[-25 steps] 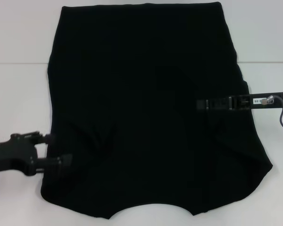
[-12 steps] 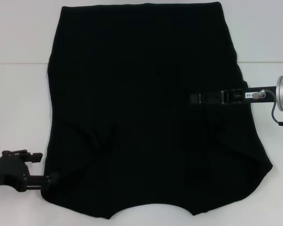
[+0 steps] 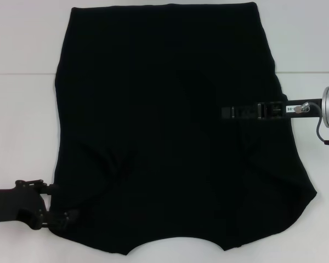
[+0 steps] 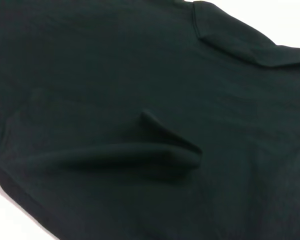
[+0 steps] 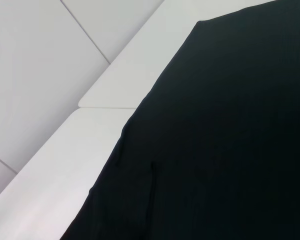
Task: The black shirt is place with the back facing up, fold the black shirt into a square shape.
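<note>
Left claw (image 3: 57,218) at shirt (image 3: 170,109) 7 o'clock corner, right claw (image 3: 233,113) over 3 o'clock side; left open, grip unclear on right. Risk: thin hem slips, fold bunches.

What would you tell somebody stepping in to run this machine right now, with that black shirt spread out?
Left gripper: low at the black shirt's near left corner, at the cloth's edge; it is open.
Right gripper: reaching in from the right side, over the shirt's middle right; whether it is open or shut cannot be made out.
Shirt: spread flat on the white table, neckline toward the robot, with a raised wrinkle in the left wrist view.
Done: sleeves folded in over the body.
Left: the remaining folds into a square.
</note>
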